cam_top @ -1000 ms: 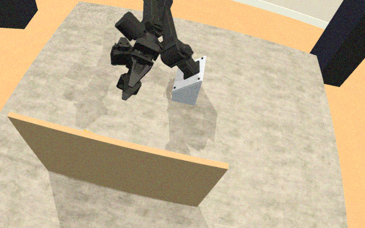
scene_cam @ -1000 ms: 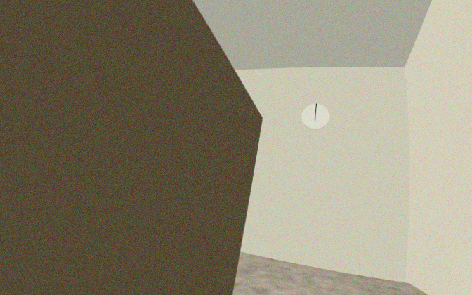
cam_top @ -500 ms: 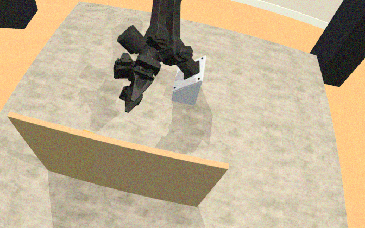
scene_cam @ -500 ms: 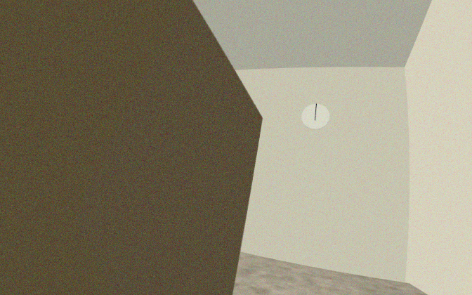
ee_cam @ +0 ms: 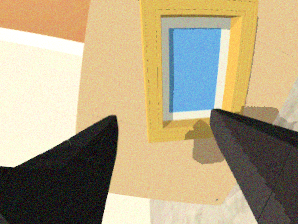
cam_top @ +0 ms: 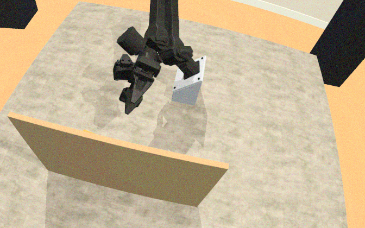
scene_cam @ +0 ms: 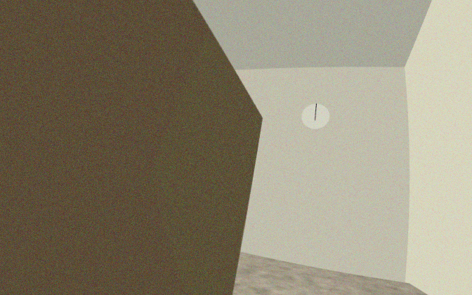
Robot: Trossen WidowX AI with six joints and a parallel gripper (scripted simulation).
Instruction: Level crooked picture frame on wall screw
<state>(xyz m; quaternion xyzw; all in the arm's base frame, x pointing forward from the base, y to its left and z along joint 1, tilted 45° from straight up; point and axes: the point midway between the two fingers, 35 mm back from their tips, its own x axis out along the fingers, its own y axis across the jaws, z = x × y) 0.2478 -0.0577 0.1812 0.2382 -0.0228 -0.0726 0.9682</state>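
The picture frame [ee_cam: 152,100] is yellow with a pale mat and a blue picture [ee_cam: 195,70]. It hangs on the tan wall panel [ee_cam: 110,75] [cam_top: 117,163] [scene_cam: 105,140]. In the wrist view its lower edge rises to the right while the panel's lower edge falls to the right, so it looks tilted, right side higher. The top view shows only a yellow sliver of it above the panel's edge. My gripper [ee_cam: 164,119] [cam_top: 129,109] is open and empty in front of the panel. Its right fingertip overlaps the frame's lower right corner in view; contact cannot be told. Screw and notched strip are hidden.
The panel stands upright on the mottled table [cam_top: 258,122]. The arm's base mount, a grey-white wedge [cam_top: 187,93], stands behind the gripper. Dark blocks [cam_top: 342,46] [cam_top: 14,13] stand beyond the table. The exterior view shows mostly the panel's back and a wall clock [scene_cam: 309,117].
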